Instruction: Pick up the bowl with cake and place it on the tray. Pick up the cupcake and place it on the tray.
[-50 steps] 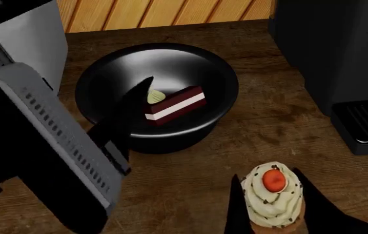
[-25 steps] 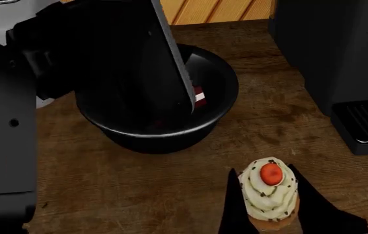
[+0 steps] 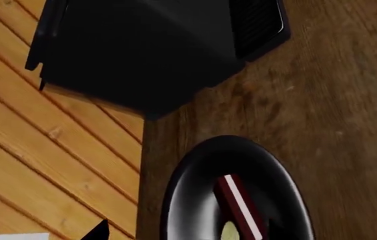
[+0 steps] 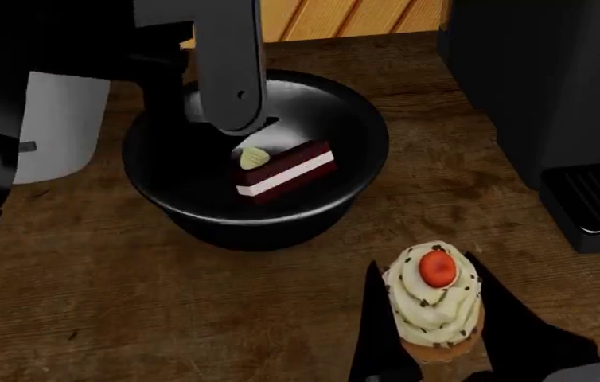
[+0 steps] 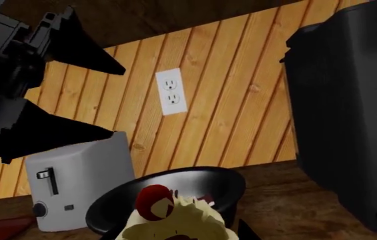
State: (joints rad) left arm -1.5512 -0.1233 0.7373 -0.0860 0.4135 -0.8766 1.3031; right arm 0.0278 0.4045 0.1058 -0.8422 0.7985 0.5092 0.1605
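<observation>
Brown wooden table [image 4: 173, 318]: carries the bowl with the cake wedge. Glossy black round bowl [image 4: 343, 127]: stands on the table's far middle, with your left arm above its rim; whether your left gripper is wide or narrow cannot be told. Cream-swirled cupcake with red cherry [image 4: 434, 306]: nearer you, clasped between your right gripper's [image 4: 433, 322] two dark fingers. Red-brown layered cake wedge [image 4: 284, 169]: lies inside the bowl.
</observation>
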